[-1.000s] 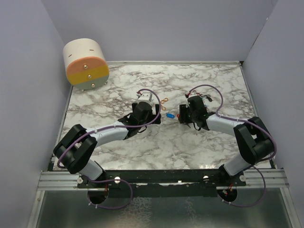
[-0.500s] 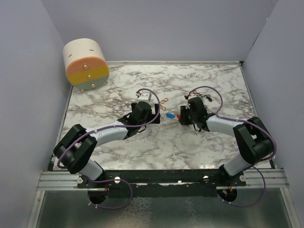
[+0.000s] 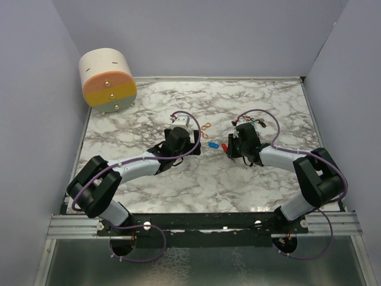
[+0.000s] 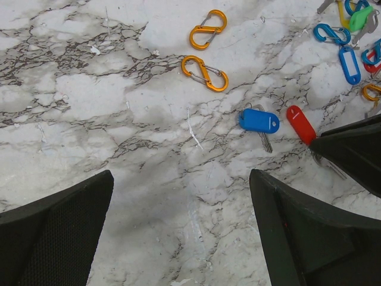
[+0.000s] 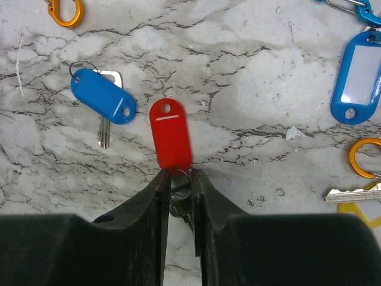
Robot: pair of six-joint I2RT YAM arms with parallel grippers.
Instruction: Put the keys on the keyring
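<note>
Working the first pick, by the look of it: no key sits on any shared ring yet, so the job reads as barely begun.

Right hand (image 5: 178, 177): fingers stand narrow on either side of the small split ring and steel shank of the red plastic-tagged key (image 5: 169, 134). They are still closing on it. The tag pokes out ahead, flat on the white-and-grey marble bench (image 5: 256, 36). This key lies about mid-bench, a little toward the far edge.

Left hand (image 4: 181, 179): fingers wide apart, holding nothing, hovering over bare marble on the left-edge side of the keys.

Left to do, as I judge it: lift this key, bring it to the ring, thread it, then repeat for each other key. Which item serves as the collecting keyring I cannot tell.

Count, across both wrist views:
- Keys: the red-tagged one between the closing fingers. A blue plastic-tagged key (image 5: 102, 95) lies just beside it on the left-edge side, untouched. A steel key beside a yellow tag (image 5: 348, 193) is in the cluster toward the far edge. A green tag (image 4: 360, 18) and a second red piece are there too, partly cut off. Three sure, five likely.
- Orange metal figure-eight clips (image 4: 205, 72): three.
- Blue figure-eight clips (image 4: 331, 34): one clear, perhaps more at the frame edge.
- Blue label tag with white window (image 5: 357, 77): one.
</note>
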